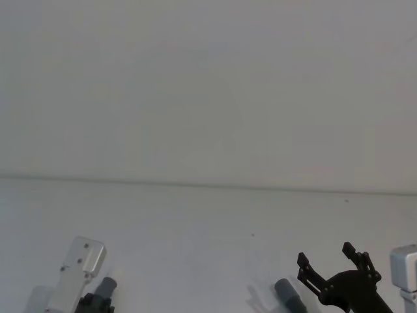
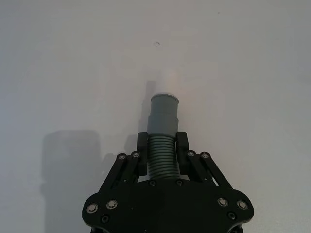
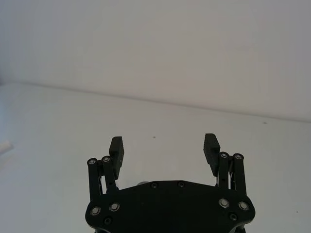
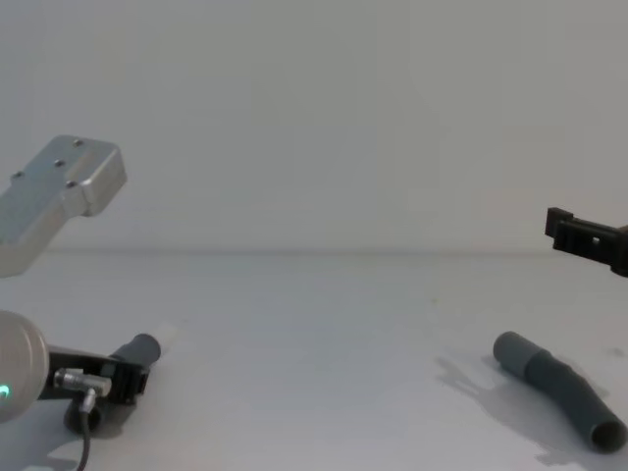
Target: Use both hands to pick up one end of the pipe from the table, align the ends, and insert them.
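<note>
This looks like a robotics lab or test bench. A plain white matte surface (image 1: 208,248) runs back to a plain white wall (image 1: 208,85), and the two meet in one straight seam. The hardware fits that: a machined silver-grey arm housing (image 4: 59,191) at 9 o'clock in the chest view, and a green indicator light (image 4: 3,392) and a cable (image 4: 83,437) with a metal plug at 8 o'clock. The left claw (image 2: 162,141) and right claw (image 3: 164,143) are black and bolted. The test piece at 4 o'clock is corrugated hose (image 4: 559,388).
</note>
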Robot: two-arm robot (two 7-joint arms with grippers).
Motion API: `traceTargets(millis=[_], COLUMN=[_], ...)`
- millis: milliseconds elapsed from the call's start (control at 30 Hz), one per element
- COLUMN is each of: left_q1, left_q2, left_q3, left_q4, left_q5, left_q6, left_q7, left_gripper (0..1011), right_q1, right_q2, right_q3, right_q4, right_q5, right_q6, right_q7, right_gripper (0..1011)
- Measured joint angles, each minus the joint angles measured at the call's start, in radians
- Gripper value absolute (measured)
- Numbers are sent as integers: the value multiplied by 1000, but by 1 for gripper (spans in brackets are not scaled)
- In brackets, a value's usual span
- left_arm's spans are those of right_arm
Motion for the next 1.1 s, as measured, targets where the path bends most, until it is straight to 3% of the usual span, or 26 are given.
traceTargets(millis=[1100], left_q1=[0], left_q2=[0], left_q3=[-1], left_q4=[0], left_q5=[1], left_q6=[1], left_q7=[0], left_gripper=[305], right_q1=[-2], right_q2=[1], right_q3=[0], right_q4=[-8], right_q5=[2], right_q6=[13], right_q7=[6], right_gripper=[1001])
